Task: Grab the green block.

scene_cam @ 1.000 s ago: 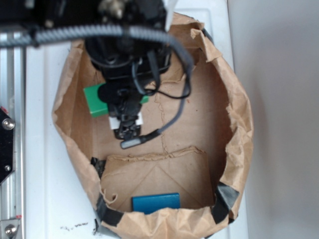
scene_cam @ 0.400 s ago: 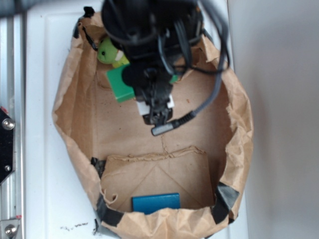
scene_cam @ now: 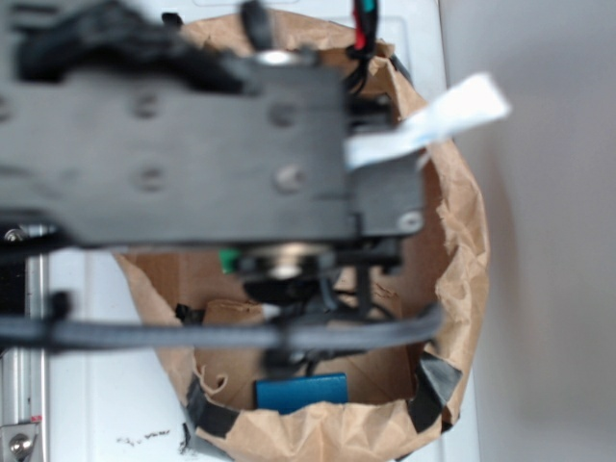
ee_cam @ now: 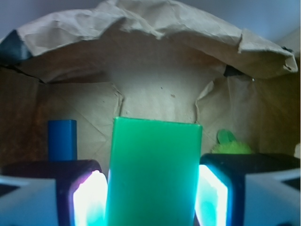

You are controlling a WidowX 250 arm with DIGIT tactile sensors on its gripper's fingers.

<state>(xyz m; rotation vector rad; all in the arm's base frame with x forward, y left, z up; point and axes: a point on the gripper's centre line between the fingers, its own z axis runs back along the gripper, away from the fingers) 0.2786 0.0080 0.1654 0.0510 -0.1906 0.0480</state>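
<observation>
The green block (ee_cam: pixel 155 174) is a flat matte slab standing upright between my fingers in the wrist view, filling the gap. My gripper (ee_cam: pixel 153 190) is shut on it, with a glowing pad (ee_cam: pixel 89 197) against each side. In the exterior view the blurred arm (scene_cam: pixel 192 144) covers most of the scene. Only a sliver of the green block (scene_cam: pixel 228 260) shows under it, and the gripper itself is hidden.
Everything sits inside a torn brown paper bag (scene_cam: pixel 464 241) with crumpled walls (ee_cam: pixel 155 28) on all sides. A blue block (scene_cam: pixel 300 392) lies by the near wall and shows as a blue block (ee_cam: pixel 62 140) left of my fingers. A fuzzy yellow-green plush toy (ee_cam: pixel 230 147) sits at the right.
The arm has swung up close to the exterior camera and now hides most of the bag. The green block has travelled with the gripper, first up and right, then down toward the bag's middle.
</observation>
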